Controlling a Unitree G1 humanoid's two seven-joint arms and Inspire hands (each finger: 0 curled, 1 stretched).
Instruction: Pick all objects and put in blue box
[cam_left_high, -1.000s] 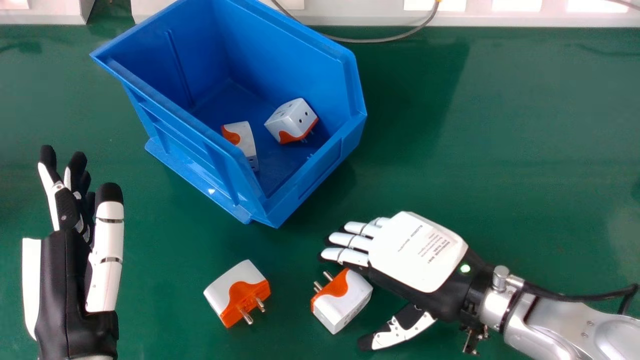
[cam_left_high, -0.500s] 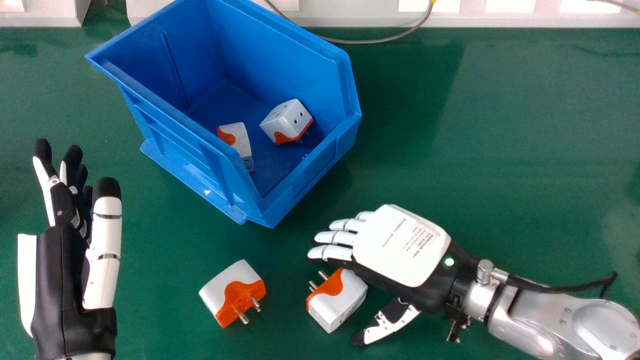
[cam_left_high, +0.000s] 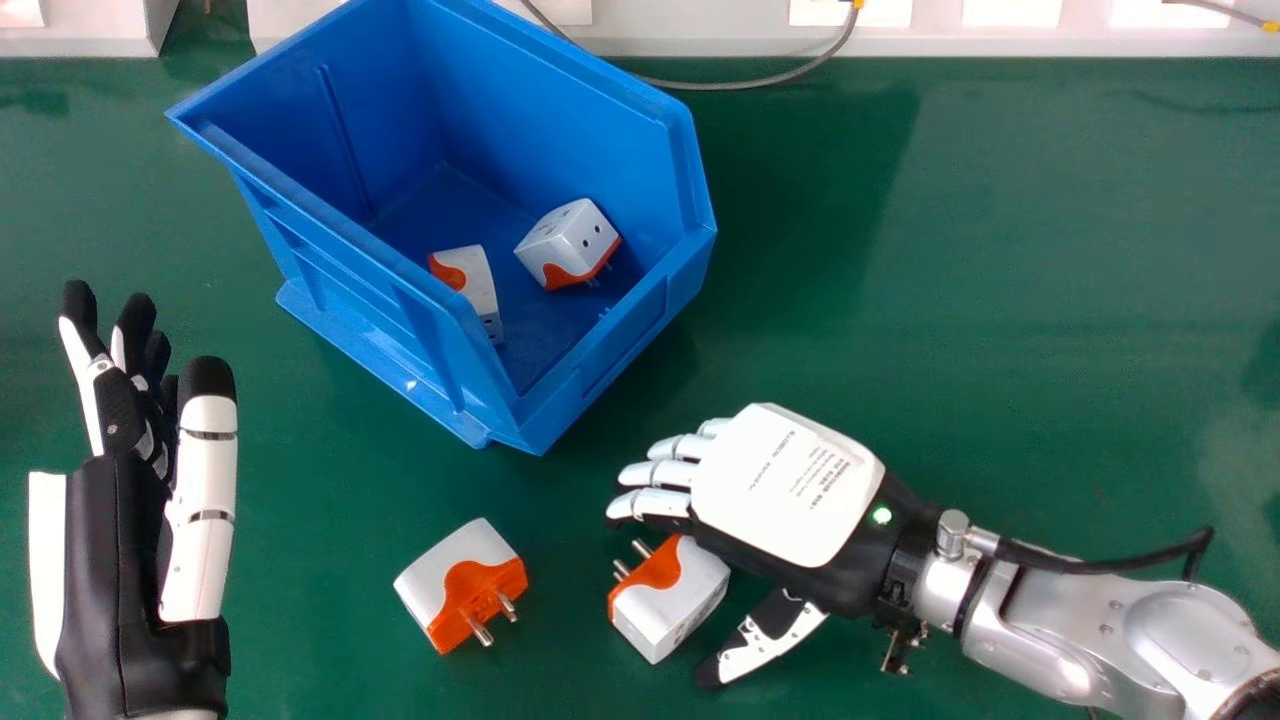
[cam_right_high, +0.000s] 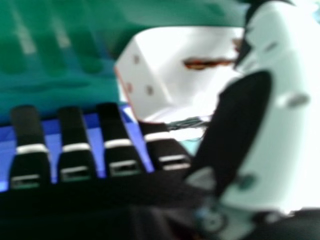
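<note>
1. Step, my call: lining up a grasp; right hand (cam_left_high: 785, 485), lower right of center, fingers loosely extended, thumb apart, over near adapter (cam_left_high: 680, 605), lower center.
2. Next: probably close thumb and fingers, lift to blue box (cam_left_high: 350, 290), upper left. Other adapter (cam_left_high: 450, 575), left of it, needs boxing too.
3. Left hand (cam_left_high: 115, 580): left edge, idle, fingers straight.
4. Near adapter's upper edge under hand; contact unclear. Boxed adapter (cam_left_high: 470, 280) partly behind box wall.

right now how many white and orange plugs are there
4: two plugs in the blue plastic box, one by the right hand, one left of that. The box wall may hide more.
</note>
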